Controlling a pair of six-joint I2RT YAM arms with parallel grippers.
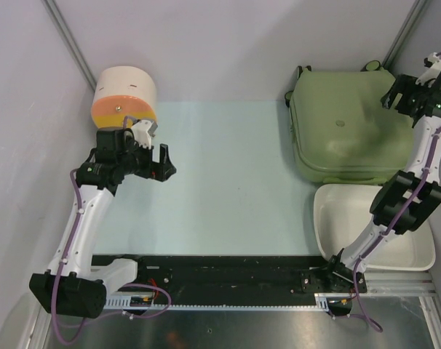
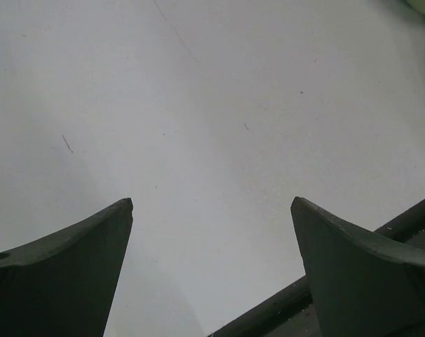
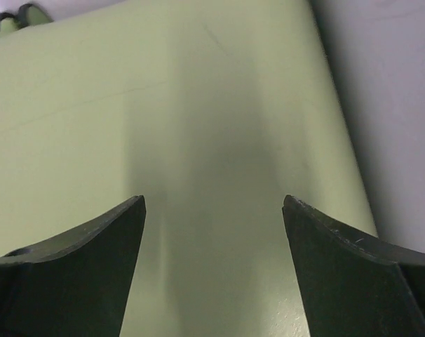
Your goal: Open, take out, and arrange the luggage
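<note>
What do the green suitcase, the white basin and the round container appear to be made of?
Suitcase: matte soft shell, fabric or pliable plastic, judging by shallow dents and no glare. Basin: smooth moulded plastic, probably, with rounded walls and slight sheen. Round container: matte plastic or card; cannot tell which.

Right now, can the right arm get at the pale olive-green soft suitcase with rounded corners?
Probably yes. The right claw hangs open directly above the pale olive-green soft suitcase, near its right edge, and nothing lies between them.
</note>
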